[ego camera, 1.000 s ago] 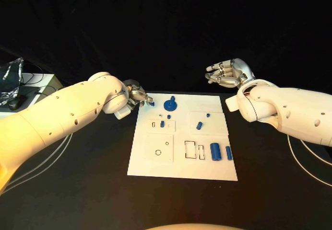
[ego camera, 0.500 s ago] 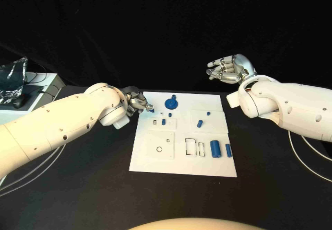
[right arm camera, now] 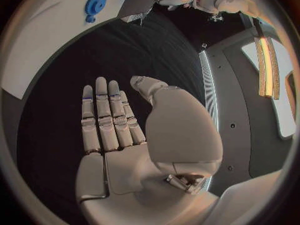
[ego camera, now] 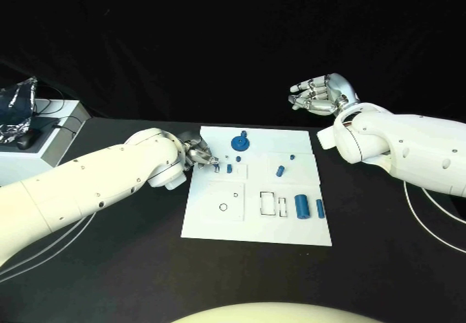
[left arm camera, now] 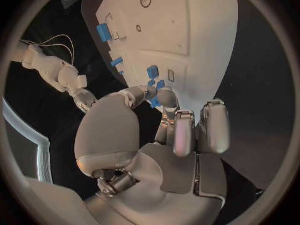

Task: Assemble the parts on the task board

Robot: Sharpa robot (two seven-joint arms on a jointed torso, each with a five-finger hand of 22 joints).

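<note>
Two white arms reach in over the black table point(ego camera: 116, 269), one from each side of the task board point(ego camera: 257, 229), the white plate lying in the middle. The left hand point(ego camera: 199, 154) sits at the board's left edge near its far end, thumb and a finger pinched together on a small blue part point(left arm camera: 154, 103); the left wrist view shows this piece between the fingertips point(left arm camera: 166, 96), held close to the board's surface, with the other fingers curled in toward the palm. Whether the part touches the board cannot be told.

The right hand point(ego camera: 318, 95) is raised beyond the board's far right corner, well apart from it and holding nothing. In the right wrist view its fingers point(right arm camera: 103, 115) lie straight and side by side with the thumb set off to one side, the palm bare.

On the board itself, a blue gear point(ego camera: 239, 142) stands near the far edge. A short blue peg point(ego camera: 229, 168) sits just beside the left hand's fingertips, and another blue piece point(ego camera: 279, 171) lies tilted nearer the middle. Toward the right side, a thick blue cylinder point(ego camera: 302, 208) and a thinner blue bar point(ego camera: 320, 208) lie side by side, next to two rectangular slots point(ego camera: 273, 205). A round hole point(ego camera: 223, 207) shows in the raised panel on the left.
</note>
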